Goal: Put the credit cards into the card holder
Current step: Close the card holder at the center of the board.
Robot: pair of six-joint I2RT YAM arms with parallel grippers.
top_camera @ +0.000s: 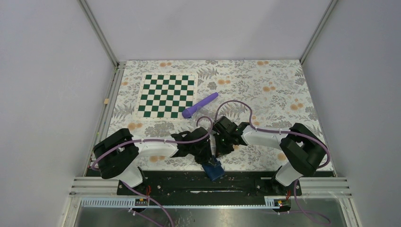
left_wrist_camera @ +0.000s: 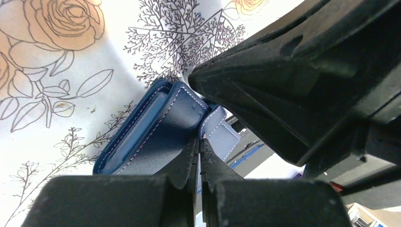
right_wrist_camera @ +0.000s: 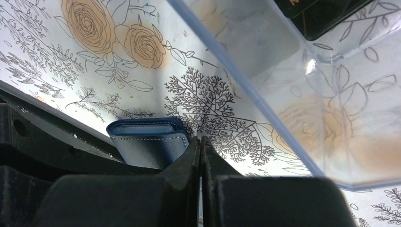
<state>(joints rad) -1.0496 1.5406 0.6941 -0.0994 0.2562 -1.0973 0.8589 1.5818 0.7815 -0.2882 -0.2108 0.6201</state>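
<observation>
The navy-blue card holder hangs tilted at the table's front edge, over the black base rail. In the left wrist view the card holder is folded, with its pale tab pinched in my left gripper. My left gripper is shut on it where the tab meets the body. My right gripper is shut, its tips against the card holder's right edge; I cannot see anything between them. Dark cards lie in a clear plastic tray. Both grippers meet in the top view, the left and the right.
A purple cylindrical object lies beside a green-and-white chessboard mat at the back left. The flowered tablecloth covers the table. The right gripper's black body fills the upper right of the left wrist view.
</observation>
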